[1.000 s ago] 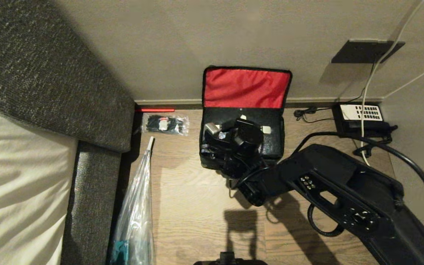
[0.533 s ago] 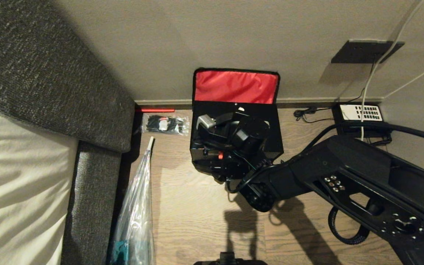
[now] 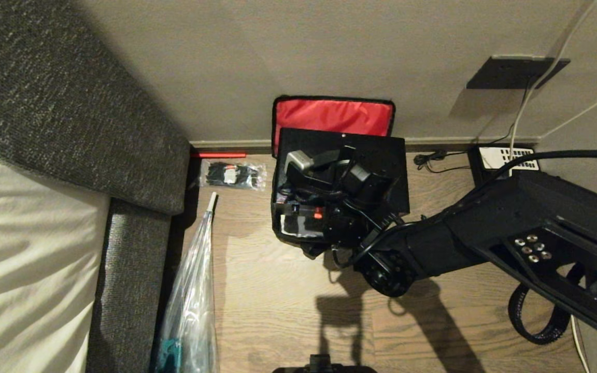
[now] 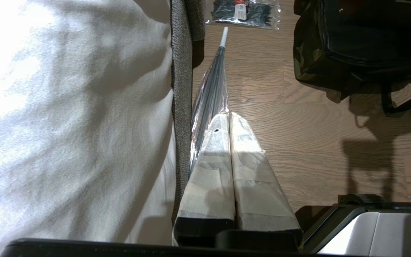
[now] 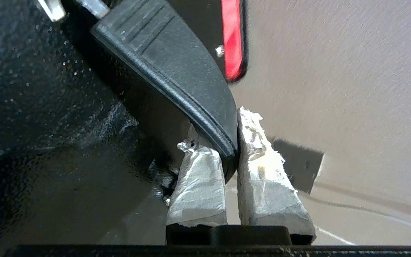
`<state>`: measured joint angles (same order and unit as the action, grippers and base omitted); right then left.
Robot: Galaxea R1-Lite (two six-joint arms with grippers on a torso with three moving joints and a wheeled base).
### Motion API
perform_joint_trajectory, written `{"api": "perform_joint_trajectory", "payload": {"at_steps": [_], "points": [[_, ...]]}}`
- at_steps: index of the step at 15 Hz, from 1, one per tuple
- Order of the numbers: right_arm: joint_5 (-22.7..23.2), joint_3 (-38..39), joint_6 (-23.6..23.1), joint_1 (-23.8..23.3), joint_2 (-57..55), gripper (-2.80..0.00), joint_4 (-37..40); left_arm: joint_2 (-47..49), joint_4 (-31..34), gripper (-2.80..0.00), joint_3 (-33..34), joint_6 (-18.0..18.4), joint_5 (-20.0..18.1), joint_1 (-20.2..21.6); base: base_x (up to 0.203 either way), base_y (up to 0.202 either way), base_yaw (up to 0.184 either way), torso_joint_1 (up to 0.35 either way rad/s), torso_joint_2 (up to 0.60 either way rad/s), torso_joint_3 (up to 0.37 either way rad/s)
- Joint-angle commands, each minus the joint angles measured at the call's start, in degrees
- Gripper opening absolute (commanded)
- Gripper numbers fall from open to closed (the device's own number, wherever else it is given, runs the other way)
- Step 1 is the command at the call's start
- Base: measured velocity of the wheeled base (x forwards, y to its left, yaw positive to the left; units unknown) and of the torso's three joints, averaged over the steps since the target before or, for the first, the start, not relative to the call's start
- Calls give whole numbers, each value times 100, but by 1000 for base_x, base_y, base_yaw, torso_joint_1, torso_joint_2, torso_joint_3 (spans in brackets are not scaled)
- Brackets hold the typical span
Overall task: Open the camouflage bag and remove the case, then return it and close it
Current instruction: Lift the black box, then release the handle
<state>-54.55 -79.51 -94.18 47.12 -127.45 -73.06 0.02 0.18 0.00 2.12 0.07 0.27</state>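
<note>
The camouflage bag (image 3: 283, 155) stands open on the wooden floor against the wall, its red lid lining (image 3: 332, 115) leaning back. The flat black case (image 3: 381, 155) hangs tilted above the bag's mouth and covers the lower part of the lining. My right gripper (image 5: 232, 132) is shut on the case's black handle (image 5: 177, 67), with one taped finger on each side of it; in the head view the wrist (image 3: 340, 181) hides the grip. A strip of the bag's silvery interior (image 3: 294, 226) shows below the case. My left gripper (image 4: 228, 117) is shut and holds nothing, parked high beside the bed, with the bag (image 4: 309, 53) ahead.
A grey upholstered bed frame (image 3: 70, 103) with white bedding fills the left. A plastic-wrapped umbrella (image 3: 189, 290) and a packet of cable ties (image 3: 232, 174) lie left of the bag. A desk telephone (image 3: 506, 158) and cables sit at the right by the wall.
My right arm has risen and drawn the case up out of the bag. The case now covers more of the red lining, and the bag's silvery interior shows below it.
</note>
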Motion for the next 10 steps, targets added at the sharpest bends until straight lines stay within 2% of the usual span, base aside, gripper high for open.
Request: {"api": "perform_joint_trajectory", "payload": {"at_steps": [1,6,10], "points": [[-107,252,-55,75,673,-280,90,-11,-1,-280,10,-1,1,1,0,0,0,0,0,0],[-298,1464,-37,-35,1870,-280,387,-11,-1,-280,17,-1,1,7,0,0,0,0,0,0],[-334,2646,82,-642,2719,-280,435,-11,-1,-280,12,-1,1,5,0,0,0,0,0,0]]}}
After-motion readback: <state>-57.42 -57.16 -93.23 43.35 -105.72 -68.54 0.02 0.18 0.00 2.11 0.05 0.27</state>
